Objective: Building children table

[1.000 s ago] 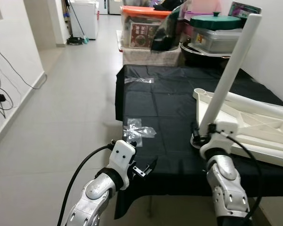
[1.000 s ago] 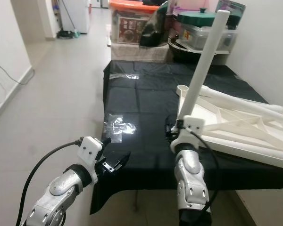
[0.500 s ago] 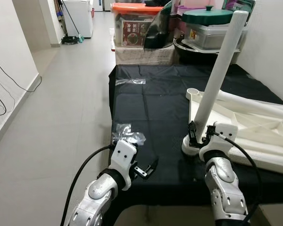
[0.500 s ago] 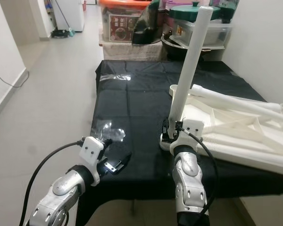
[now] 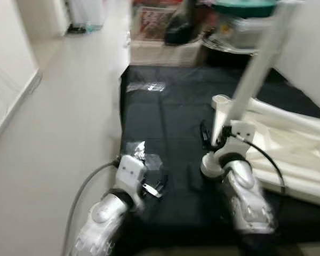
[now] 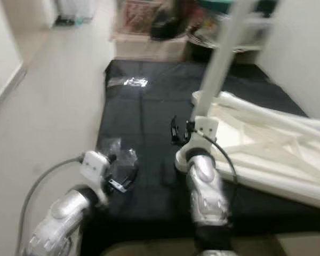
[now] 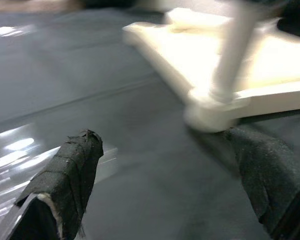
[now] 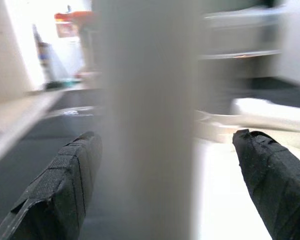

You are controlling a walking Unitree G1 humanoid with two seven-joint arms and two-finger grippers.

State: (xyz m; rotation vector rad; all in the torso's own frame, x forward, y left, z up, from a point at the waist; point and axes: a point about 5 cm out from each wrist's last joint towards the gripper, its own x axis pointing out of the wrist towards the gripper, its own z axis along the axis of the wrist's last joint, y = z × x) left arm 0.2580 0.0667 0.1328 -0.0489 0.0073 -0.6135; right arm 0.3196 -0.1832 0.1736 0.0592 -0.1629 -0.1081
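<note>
Biggest risk as judged from here: the white leg (image 5: 256,69) could tip or slip out of the corner socket of the upturned tabletop (image 5: 288,144), since the right gripper (image 8: 155,165) is spread wide around it, not clamped. The leg is seen standing tilted toward 1 o'clock, plain white plastic tube. The tabletop is laid on a black cloth (image 5: 165,112) at 3 o'clock. The left gripper (image 7: 170,170) is held apart too, empty, at 7 o'clock
</note>
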